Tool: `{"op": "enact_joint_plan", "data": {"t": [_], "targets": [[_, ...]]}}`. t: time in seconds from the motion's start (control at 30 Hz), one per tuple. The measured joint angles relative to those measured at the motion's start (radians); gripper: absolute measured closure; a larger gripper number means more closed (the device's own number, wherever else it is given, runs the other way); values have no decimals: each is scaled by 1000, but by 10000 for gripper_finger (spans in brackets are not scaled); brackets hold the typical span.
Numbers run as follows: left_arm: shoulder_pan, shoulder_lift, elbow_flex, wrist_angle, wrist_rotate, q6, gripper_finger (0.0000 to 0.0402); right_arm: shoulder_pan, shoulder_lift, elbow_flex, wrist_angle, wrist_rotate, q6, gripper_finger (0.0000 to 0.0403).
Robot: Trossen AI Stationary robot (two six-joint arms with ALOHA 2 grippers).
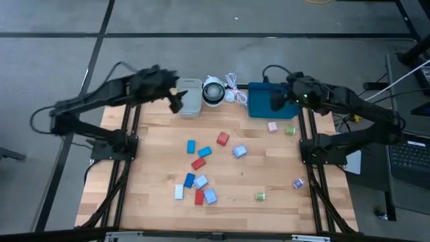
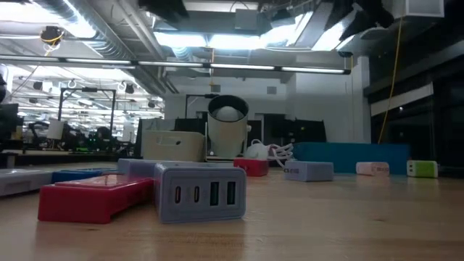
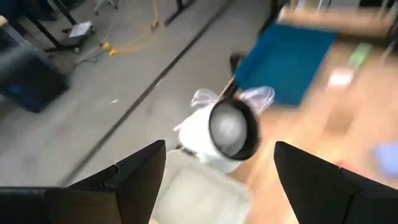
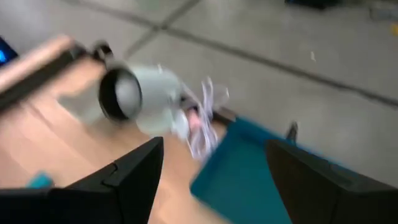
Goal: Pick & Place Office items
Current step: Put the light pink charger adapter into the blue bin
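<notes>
Both tools are seen at the far edge of the pale wooden slatted worktop [image 1: 269, 178], each with its fingers held apart and nothing between them. The left tool [image 1: 176, 101] hangs over the small grey rectangular plastic bin [image 1: 190, 98] at about 11 o'clock on the worktop; the right tool [image 1: 277, 102] hangs over the flat blue rectangular tray [image 1: 259, 101] at about 1 o'clock. Between the two containers stands a white round black-faced device with a white cord [image 1: 213, 91], which is not part of the job.

The small office items are all still on the wood, none in a container. A cluster of red, blue, light-blue and white rectangular blocks [image 1: 198, 185] lies from the centre toward 7 o'clock, with a red block [image 1: 223, 139] and a pale blue-white block [image 1: 239, 152] just past centre. A pink-white block [image 1: 272, 126] and a small green piece [image 1: 289, 130] lie just beside the tray, a purple bit [image 1: 297, 183] is at 4 o'clock and a green bit [image 1: 260, 196] at 5 o'clock.

The step in hand is judged to be the reach for a first piece. It is best done by choosing a loner, such as the pink-white block for the right tool, by lining the fingers across the short sides, and by descending straight so neighbours are not nudged. In the packed cluster an outer piece should be taken first
</notes>
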Motion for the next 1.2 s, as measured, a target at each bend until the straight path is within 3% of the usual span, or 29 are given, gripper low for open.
{"op": "enact_joint_plan", "data": {"t": [0.17, 0.3, 0.43, 0.53, 0.67, 0.9, 1.2], "targets": [[-1, 174, 58, -42, 52, 22, 107, 0, 54, -11, -121, -83, 28, 117], [-32, 247, 58, -31, 77, 15, 107, 33, 94, -26, -118, -97, 34, 117], [-54, 297, 60, -9, 165, -50, 107, 47, 122, -43, -138, -113, 83, 117], [-72, 339, 59, -13, 151, -92, 107, 46, 136, -81, -200, -113, 136, 117], [-83, 359, 59, 22, 118, -108, 107, 34, 138, -189, -231, -185, 246, 117], [-23, 367, 59, 69, 128, -89, 107, 34, 140, -429, -51, -326, 441, 117], [43, 363, 59, 76, 253, -3, 107, 34, 142, -511, -4, -338, 544, 115]]}}
